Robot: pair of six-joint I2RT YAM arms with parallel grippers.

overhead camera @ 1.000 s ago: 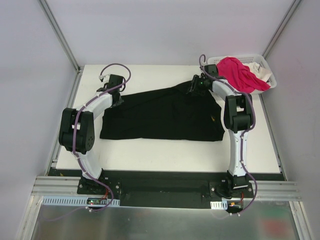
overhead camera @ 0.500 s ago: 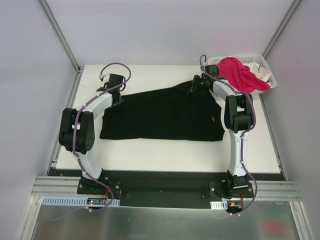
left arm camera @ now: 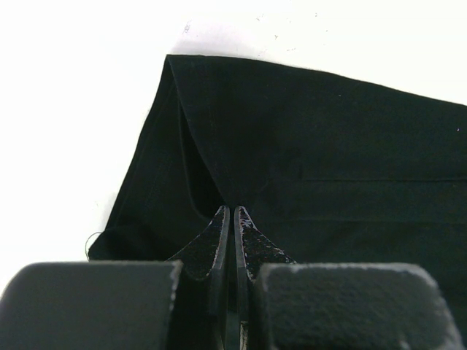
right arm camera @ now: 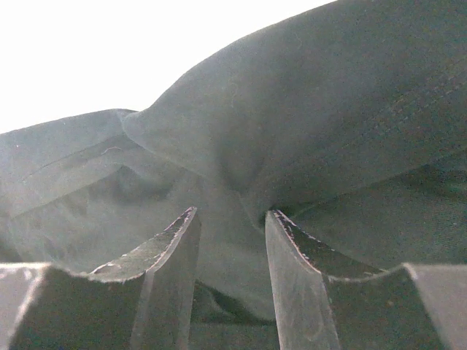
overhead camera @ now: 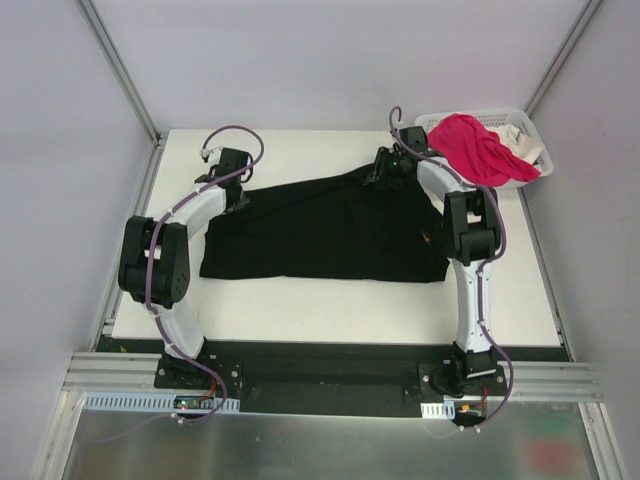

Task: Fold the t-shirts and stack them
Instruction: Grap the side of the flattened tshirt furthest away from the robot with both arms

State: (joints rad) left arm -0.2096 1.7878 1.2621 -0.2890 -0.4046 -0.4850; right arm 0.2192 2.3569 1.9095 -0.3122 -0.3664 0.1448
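Note:
The black t-shirt [overhead camera: 320,230] lies spread out, plain side up, across the middle of the table. My left gripper [overhead camera: 238,195] is at its far left corner, shut on a pinch of the black cloth [left arm camera: 328,146], which rises in a ridge from the fingertips [left arm camera: 233,211]. My right gripper [overhead camera: 378,172] is at the shirt's far right corner. Its jaws [right arm camera: 230,213] stand apart over a raised fold of the black cloth [right arm camera: 306,109], not pinching it. The pink t-shirt [overhead camera: 470,145] lies heaped in the basket, with the white t-shirt [overhead camera: 520,152] beside it.
The white lattice basket [overhead camera: 500,113] stands at the table's far right corner, just behind the right arm. Frame posts rise at the far left [overhead camera: 120,70] and far right [overhead camera: 560,60]. Bare white table [overhead camera: 330,300] shows in front of the shirt.
My right gripper has shifted a little to the left along the shirt's far edge. The left arm and the shirt lie as before.

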